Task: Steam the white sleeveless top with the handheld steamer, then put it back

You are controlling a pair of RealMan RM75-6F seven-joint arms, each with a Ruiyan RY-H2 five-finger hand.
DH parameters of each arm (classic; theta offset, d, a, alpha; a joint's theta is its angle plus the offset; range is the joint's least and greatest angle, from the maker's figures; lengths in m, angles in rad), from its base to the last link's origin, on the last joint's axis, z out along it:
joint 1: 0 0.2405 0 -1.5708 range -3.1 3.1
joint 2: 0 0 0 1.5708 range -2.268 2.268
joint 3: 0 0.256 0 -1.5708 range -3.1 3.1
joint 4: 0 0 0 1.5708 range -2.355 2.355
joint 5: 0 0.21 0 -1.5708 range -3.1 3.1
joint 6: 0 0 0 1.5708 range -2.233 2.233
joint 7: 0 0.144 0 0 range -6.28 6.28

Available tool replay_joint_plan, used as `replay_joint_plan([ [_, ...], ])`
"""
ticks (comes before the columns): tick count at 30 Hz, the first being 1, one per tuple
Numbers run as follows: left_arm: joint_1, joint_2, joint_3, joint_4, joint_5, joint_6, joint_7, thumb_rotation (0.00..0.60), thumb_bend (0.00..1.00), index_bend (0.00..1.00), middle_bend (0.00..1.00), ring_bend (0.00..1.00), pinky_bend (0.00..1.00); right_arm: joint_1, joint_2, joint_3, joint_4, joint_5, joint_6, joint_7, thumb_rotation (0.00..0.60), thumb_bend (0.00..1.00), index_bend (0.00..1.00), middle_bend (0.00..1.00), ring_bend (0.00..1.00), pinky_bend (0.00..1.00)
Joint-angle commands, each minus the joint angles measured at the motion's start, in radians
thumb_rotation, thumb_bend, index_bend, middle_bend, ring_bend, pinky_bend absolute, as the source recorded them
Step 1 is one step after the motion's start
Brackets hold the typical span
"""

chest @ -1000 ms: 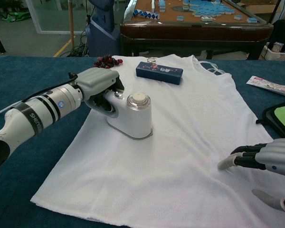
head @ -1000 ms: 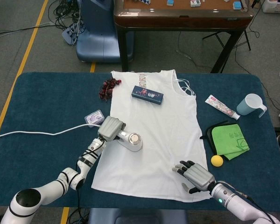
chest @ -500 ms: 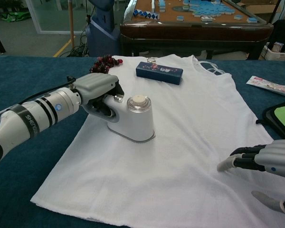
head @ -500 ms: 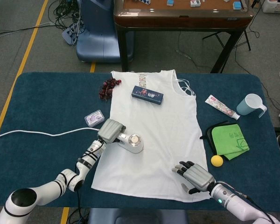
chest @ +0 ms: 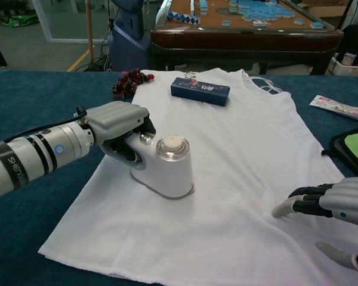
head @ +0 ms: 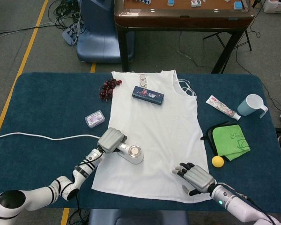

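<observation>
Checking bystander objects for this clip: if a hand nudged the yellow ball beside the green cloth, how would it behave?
The yellow ball would probably roll: it is round and lies on flat table. The green cloth beside it might stop it on that side.

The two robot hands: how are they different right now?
The left hand grips the steamer, while the right hand holds nothing. The left hand's fingers wrap the handle; the right hand's fingers are spread out on the white top. Both are over the top's lower part.

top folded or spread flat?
Spread flat: the white top lies open on the table, hem to neckline visible.
</observation>
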Motion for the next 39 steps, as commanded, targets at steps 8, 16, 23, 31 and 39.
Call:
replay_joint_plan([
  [8,0.030,0.055,0.046,-0.093,0.045,0.032,0.026,0.600,0.20,0.81,0.75,0.61,0.64,0.000,-0.001,-0.003,-0.001,-0.003,-0.001,-0.002,0.362,0.57,0.10,0.14,0.07,0.14],
  [16,0.051,0.109,0.074,-0.179,0.062,0.035,0.051,0.600,0.20,0.81,0.75,0.61,0.64,-0.003,0.001,-0.005,-0.005,-0.005,0.002,-0.003,0.362,0.57,0.10,0.14,0.07,0.14],
  [23,0.072,0.153,0.070,-0.216,0.062,0.057,0.006,0.600,0.20,0.81,0.75,0.61,0.64,-0.009,0.007,0.004,-0.011,-0.019,0.032,0.014,0.362,0.57,0.10,0.14,0.07,0.14],
  [31,0.110,0.239,0.027,-0.246,0.034,0.114,-0.088,0.600,0.20,0.81,0.75,0.61,0.64,-0.028,0.026,0.052,-0.022,-0.081,0.162,0.073,0.362,0.30,0.10,0.14,0.07,0.14],
  [39,0.166,0.321,-0.005,-0.218,-0.032,0.139,-0.167,0.600,0.20,0.81,0.75,0.61,0.64,-0.053,0.094,0.124,-0.066,-0.115,0.315,0.087,0.365,0.12,0.10,0.14,0.07,0.14],
])
